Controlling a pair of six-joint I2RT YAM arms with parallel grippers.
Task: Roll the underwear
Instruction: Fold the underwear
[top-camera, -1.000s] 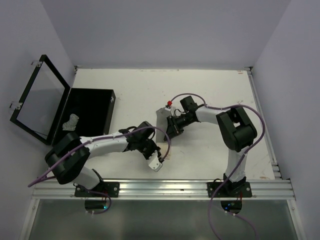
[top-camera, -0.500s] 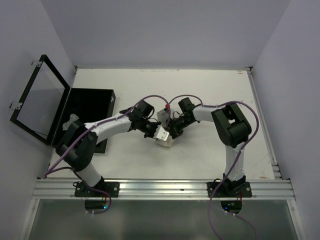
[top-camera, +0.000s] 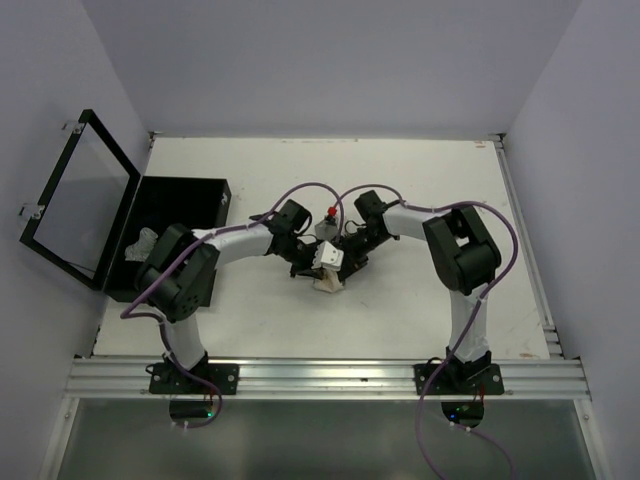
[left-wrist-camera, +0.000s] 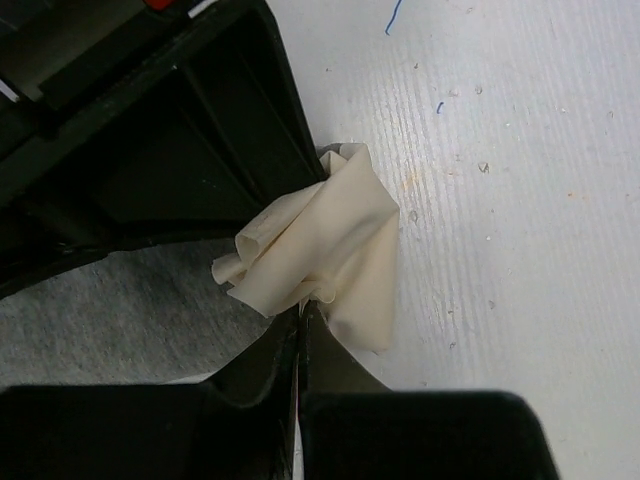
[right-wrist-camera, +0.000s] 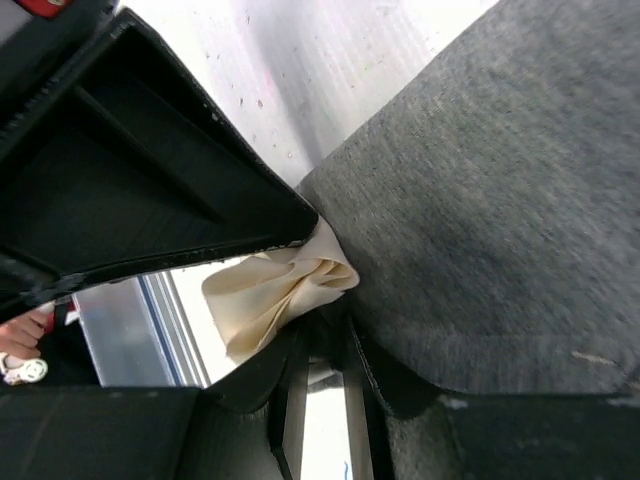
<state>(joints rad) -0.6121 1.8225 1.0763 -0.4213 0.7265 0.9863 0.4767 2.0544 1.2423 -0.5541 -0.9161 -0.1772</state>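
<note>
In the top view, both grippers meet at mid-table over one underwear (top-camera: 329, 281), a bunched garment with a grey body and a cream part. The left wrist view shows the cream part (left-wrist-camera: 325, 250) crumpled on the table beside the grey cloth (left-wrist-camera: 110, 315), with my left gripper (left-wrist-camera: 300, 312) shut on the cream edge. From the right wrist, the grey body (right-wrist-camera: 500, 200) fills the right side, and my right gripper (right-wrist-camera: 325, 335) is part open at the fold where cream (right-wrist-camera: 270, 295) meets grey. The two grippers (top-camera: 322, 262) (top-camera: 346, 252) nearly touch.
A flat black box (top-camera: 190, 200) lies at the left of the table with its hinged lid (top-camera: 75, 200) standing open. A small grey rolled garment (top-camera: 143, 243) lies inside it. A metal rail (top-camera: 320, 378) runs along the near edge.
My left gripper has turned and shifted slightly back beside the right gripper, carrying the cream edge with it. The hanging grey cloth has bunched up between them.
</note>
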